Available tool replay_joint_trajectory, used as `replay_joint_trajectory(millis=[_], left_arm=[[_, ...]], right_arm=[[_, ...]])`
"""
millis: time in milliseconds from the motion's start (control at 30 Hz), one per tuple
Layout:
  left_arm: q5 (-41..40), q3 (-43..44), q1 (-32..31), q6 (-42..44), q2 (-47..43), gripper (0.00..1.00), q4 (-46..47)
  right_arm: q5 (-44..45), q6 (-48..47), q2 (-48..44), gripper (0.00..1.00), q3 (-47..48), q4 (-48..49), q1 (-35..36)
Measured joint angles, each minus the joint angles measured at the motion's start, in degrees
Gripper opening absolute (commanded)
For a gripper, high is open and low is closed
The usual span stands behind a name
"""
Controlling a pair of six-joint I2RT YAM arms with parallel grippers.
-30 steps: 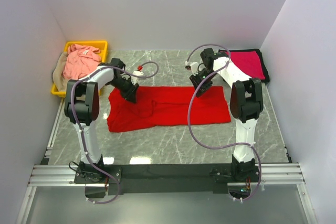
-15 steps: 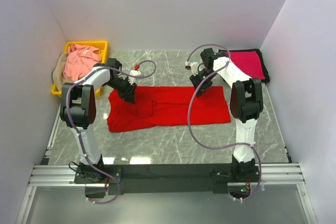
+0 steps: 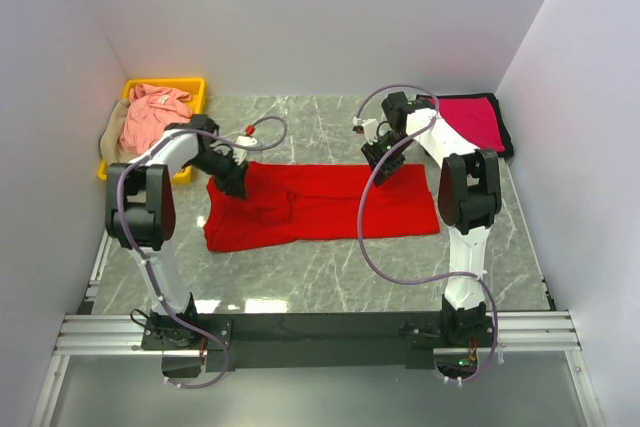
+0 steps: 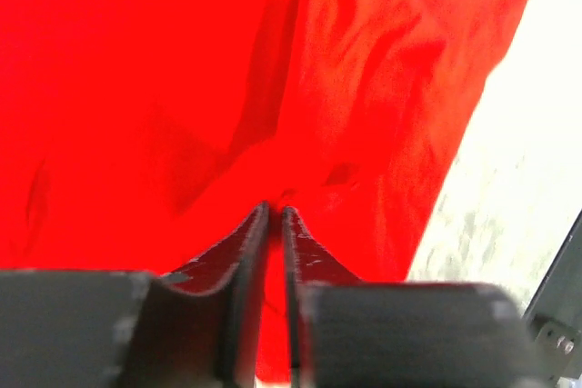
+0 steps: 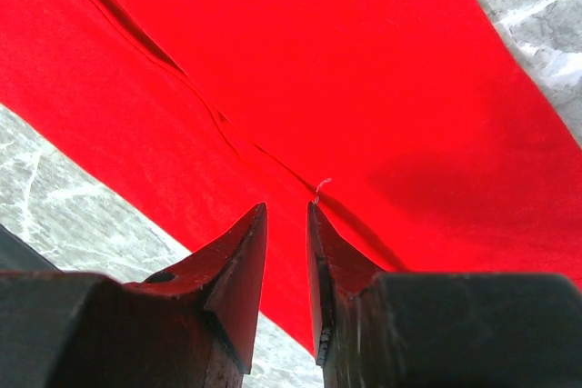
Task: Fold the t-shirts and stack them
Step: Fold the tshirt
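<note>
Here, the left end effector (image 4: 275,210) is nearly shut above the red t-shirt (image 3: 320,209), the right end effector (image 5: 286,209) slightly apart above it (thin cloth could slip, spoiling the fold).

Table: grey stone-look top with pale veins (image 3: 320,127), reaching from the near edge where I am bolted to the back wall. The same veined surface shows at the lower left of my right wrist view.
Bin: yellow plastic (image 3: 190,83), in the far corner on my left, close to the left wall.
Mat: black (image 3: 508,143), in the far corner on my right. Only its edges show.
Walls: plain white, one at the back (image 3: 300,17), one on my left (image 3: 40,97), one on my right (image 3: 590,147).
Rail: aluminium frame (image 3: 100,332) along the near edge, with a black plate (image 3: 330,327) across its middle.
</note>
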Motion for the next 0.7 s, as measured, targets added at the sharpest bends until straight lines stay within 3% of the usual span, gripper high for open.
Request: replay_joint_trajectory(millis=[200,500,700], left_arm=[[-0.6,-6.2,4.2,6.2,-5.7,0.35,-1.5],[-1.5,-13.2,3.9,18.9,-11.5,0.31,-4.7],[-0.9,-10.4,5.2,19.5,-12.1,0.42,-6.6]], right_arm=[[0.0,0.0,0.0,0.32,0.0,-0.1,0.0],[0.1,-0.1,0.0,0.32,0.0,-0.6,0.0],[0.4,-0.1,0.0,0.32,0.0,-0.8,0.0]])
